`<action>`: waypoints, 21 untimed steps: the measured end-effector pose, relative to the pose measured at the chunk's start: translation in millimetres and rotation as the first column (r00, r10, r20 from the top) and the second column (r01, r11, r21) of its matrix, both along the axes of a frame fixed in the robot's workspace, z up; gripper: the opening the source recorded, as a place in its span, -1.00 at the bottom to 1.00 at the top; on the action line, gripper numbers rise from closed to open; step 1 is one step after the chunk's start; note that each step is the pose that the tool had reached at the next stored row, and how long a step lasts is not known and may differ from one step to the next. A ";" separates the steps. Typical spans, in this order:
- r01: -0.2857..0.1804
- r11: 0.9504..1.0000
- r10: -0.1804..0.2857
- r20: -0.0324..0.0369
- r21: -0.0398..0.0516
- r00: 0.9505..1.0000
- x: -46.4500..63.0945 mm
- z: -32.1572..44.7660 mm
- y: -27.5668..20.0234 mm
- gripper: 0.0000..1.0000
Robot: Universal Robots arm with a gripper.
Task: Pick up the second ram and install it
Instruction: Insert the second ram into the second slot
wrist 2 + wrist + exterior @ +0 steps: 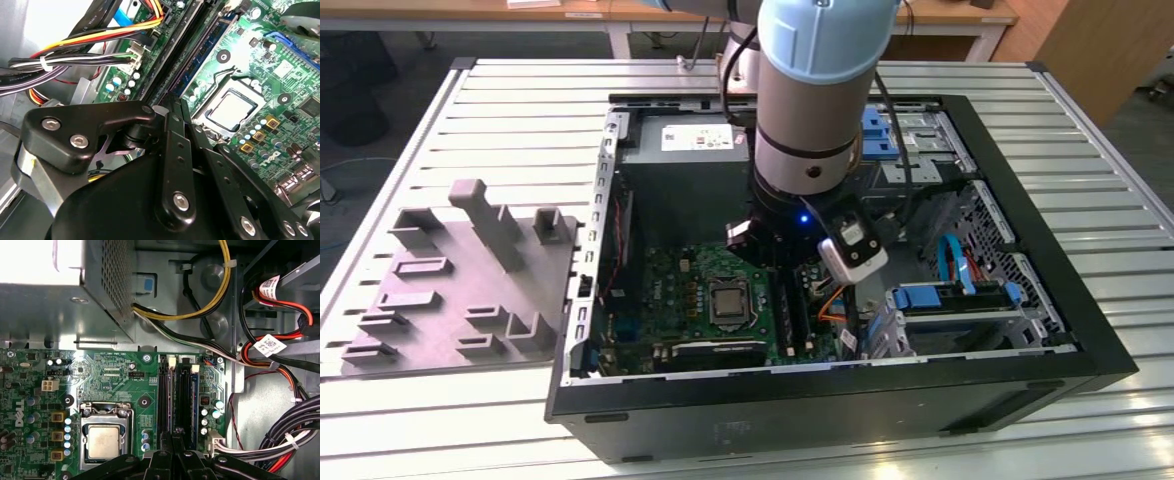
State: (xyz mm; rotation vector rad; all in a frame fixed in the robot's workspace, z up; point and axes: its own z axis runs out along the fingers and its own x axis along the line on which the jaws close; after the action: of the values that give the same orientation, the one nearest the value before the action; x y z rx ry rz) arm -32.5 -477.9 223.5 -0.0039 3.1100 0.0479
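A thin blue ram (211, 47) stands on edge in a long black slot of the green motherboard (115, 375), beside the processor socket (103, 442); its blue edge (194, 390) runs along the outer slot. My gripper (176, 434) hovers low over the slots, black fingers drawn together to a narrow tip (174, 100) with no gap between them. I cannot tell whether the tip touches the ram or the slot beside it. In the exterior view the arm reaches straight down into the open computer case (1067, 330), with the gripper (781, 255) just above the board.
A grey foam holder (454, 280) lies on the slatted table at the exterior view's left. Bundled cables (280, 440) crowd the slots' outer side. The power supply box (50, 290) and a drive cage (961, 300) hem in the board.
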 end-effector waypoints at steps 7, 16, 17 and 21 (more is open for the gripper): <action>0.003 1.000 -0.003 0.000 0.004 1.000 0.0 -2.0 0.0 -0.77; 0.003 1.000 -0.003 0.000 0.003 1.000 0.0 -0.7 0.0 -0.77; 0.003 1.000 -0.003 0.000 0.003 1.000 0.1 0.0 0.0 -0.77; 0.003 1.000 -0.003 0.000 -0.002 1.000 0.0 1.6 0.0 -0.77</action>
State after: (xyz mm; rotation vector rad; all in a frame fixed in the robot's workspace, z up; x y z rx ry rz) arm -32.5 -477.9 225.1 0.0012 3.1100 0.0444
